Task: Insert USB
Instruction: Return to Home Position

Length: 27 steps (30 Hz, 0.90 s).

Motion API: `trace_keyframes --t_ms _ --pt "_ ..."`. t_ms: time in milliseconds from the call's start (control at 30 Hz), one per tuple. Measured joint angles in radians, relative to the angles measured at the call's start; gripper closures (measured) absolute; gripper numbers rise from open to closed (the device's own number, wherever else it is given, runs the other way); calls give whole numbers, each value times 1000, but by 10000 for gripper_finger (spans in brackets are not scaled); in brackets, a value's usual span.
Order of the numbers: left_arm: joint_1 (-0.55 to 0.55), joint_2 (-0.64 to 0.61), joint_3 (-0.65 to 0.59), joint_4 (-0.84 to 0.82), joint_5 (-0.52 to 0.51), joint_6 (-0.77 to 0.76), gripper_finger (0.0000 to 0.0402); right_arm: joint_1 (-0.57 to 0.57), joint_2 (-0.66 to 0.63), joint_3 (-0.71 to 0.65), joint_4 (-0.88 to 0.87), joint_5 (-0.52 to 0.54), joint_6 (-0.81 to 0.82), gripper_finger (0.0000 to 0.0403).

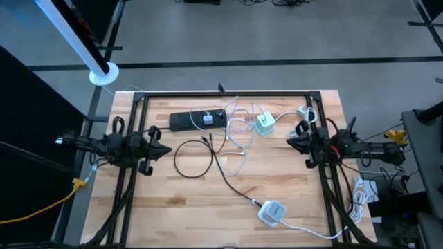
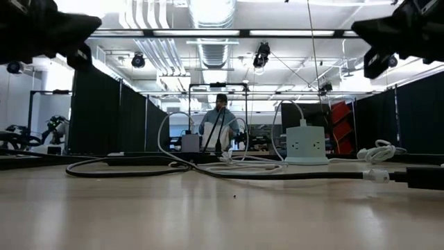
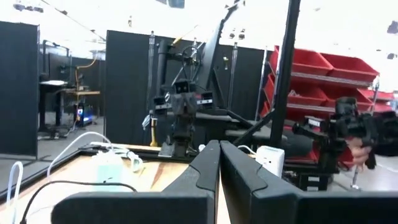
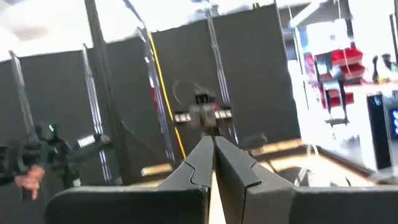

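Observation:
A black USB cable (image 1: 194,158) lies in a loop at mid-table. One end (image 1: 205,140) lies near a black power strip (image 1: 197,120), and the other runs to a white charger (image 1: 272,211) near the front edge. A white charging block (image 1: 264,124) stands right of the strip, also seen in the low view (image 2: 306,144). My left gripper (image 1: 166,149) hovers shut at the table's left side, pointing right, its fingers together in the left wrist view (image 3: 219,149). My right gripper (image 1: 289,143) hovers shut at the right side, pointing left, fingers together in the right wrist view (image 4: 213,146).
White cables (image 1: 239,131) tangle between the strip and the block. A black frame (image 1: 228,93) runs around the tabletop. A coiled white cord (image 1: 358,197) hangs off the right edge. Bare wood (image 1: 180,207) spreads across the near left. A person sits in the room beyond the table (image 2: 220,114).

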Motion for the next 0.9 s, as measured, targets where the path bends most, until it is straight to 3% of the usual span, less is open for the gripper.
trace_keyframes --t_ms 167,333,633,767,900 --pt "3 -1 -5 -5 0 23 401 -2 1 0 -37 6 46 403" --pt "9 -1 -5 13 0 98 401 -2 4 0 -277 10 4 403" --pt "86 8 -5 16 38 154 401 -2 90 6 -288 50 -332 403" --pt "149 8 -5 68 129 211 401 -2 103 6 -288 51 -353 403" --pt "215 22 -5 66 131 249 401 -2 107 6 -288 51 -345 403"
